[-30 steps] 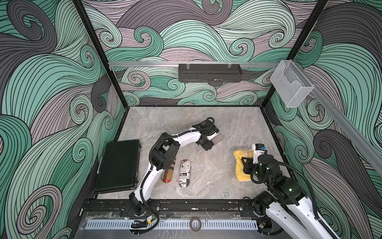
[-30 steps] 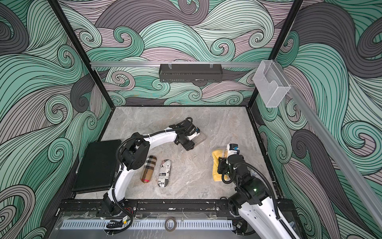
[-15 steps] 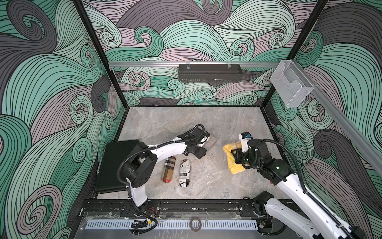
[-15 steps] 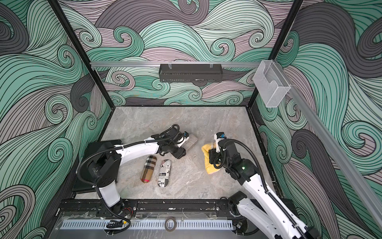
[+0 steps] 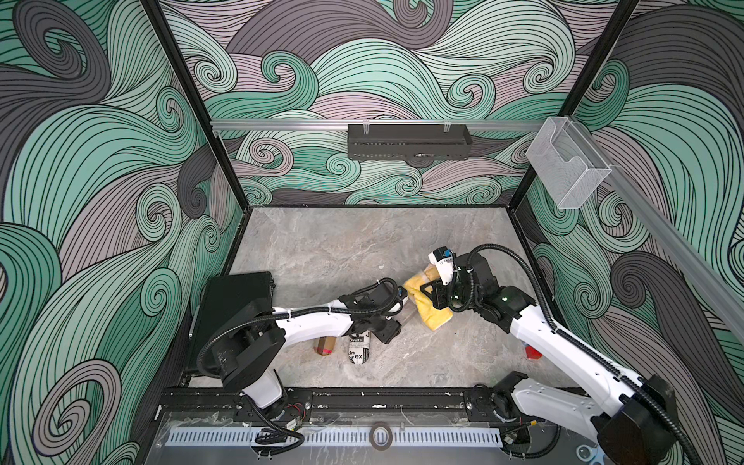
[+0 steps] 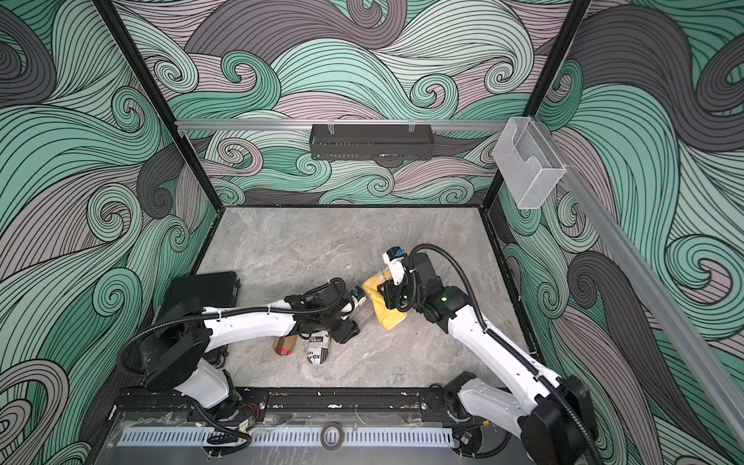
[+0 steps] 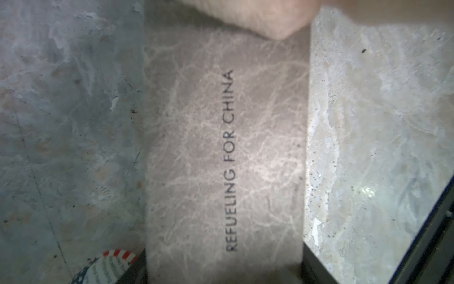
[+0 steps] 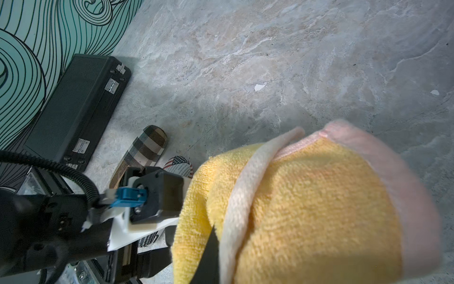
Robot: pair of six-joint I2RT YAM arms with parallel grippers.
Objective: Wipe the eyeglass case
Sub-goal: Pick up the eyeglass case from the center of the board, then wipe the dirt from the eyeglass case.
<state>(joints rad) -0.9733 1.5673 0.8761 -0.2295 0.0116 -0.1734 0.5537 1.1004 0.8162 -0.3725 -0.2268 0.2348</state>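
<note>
The left gripper (image 5: pixel 392 324) is clamping a grey-brown leather-look eyeglass case (image 7: pixel 221 147) printed REFUELING FOR CHINA. In the left wrist view the case is running straight out from between the two dark fingers (image 7: pixel 308 273), with the jaws partly closed against its sides. The case is sitting low over the grey marbled tabletop (image 5: pixel 342 249); cannot tell if it is resting on it. The right gripper (image 5: pixel 427 293) is pinching shut on a yellow microfibre cloth with pale pink edging (image 8: pixel 307 209), which is bunching around its tips and hanging below them. In both top views the cloth is meeting the far end of the case, right ahead of the left gripper's tips, and the left wrist view is showing a blurred cloth edge over that end. Just beside the left gripper a newspaper-print eyeglass case with a flag patch (image 5: pixel 358 351) is lying flat next to a brown plaid eyeglass case (image 5: pixel 324 347), both partly under the left arm. A black hard case with metal latches (image 8: pixel 73 110) is lying further back along that arm, by the wall. A small red object (image 5: pixel 534 353) is peeking out beside the right arm, well behind the right gripper.
</note>
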